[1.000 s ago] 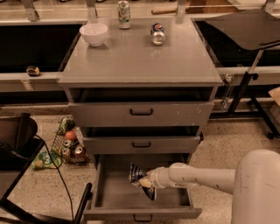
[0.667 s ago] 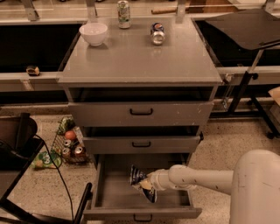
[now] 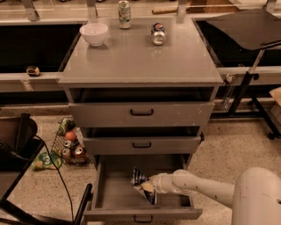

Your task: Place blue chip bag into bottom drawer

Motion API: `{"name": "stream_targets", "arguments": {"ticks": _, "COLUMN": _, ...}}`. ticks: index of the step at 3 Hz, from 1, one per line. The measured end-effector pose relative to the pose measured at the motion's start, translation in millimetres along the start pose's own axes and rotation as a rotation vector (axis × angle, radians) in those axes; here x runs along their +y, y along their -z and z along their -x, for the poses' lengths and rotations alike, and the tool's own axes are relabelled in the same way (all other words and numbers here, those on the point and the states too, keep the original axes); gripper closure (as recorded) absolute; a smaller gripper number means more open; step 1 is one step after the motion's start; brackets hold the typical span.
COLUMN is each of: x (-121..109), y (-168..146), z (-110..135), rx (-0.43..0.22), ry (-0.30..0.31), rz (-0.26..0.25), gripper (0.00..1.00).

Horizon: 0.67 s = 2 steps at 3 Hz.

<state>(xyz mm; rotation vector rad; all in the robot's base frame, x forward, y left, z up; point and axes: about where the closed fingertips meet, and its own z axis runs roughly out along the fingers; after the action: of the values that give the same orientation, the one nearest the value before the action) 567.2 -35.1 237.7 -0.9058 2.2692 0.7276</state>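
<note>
The bottom drawer (image 3: 116,193) of the grey cabinet is pulled out, with its flat grey floor showing. The blue chip bag (image 3: 141,184), dark navy with pale patches, is inside it near the middle, standing tilted. My white arm reaches in from the lower right. The gripper (image 3: 148,187) is inside the drawer, right at the bag.
On the cabinet top (image 3: 131,61) stand a white bowl (image 3: 94,33), an upright can (image 3: 124,8) and a can lying on its side (image 3: 158,34). The two upper drawers (image 3: 141,113) are shut or nearly so. A wire basket with cans (image 3: 68,145) sits on the floor left. A black chair (image 3: 17,145) is at lower left.
The gripper and bag have shifted slightly down inside the bottom drawer. Nothing else has moved.
</note>
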Motion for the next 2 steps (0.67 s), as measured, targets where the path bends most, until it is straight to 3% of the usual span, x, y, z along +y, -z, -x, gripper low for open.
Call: {"name": "stream_targets", "arguments": {"ticks": 2, "x": -25, "y": -28, "z": -18, "rx": -0.002, "ry": -0.061, "rz": 0.016, "gripper": 0.59}}
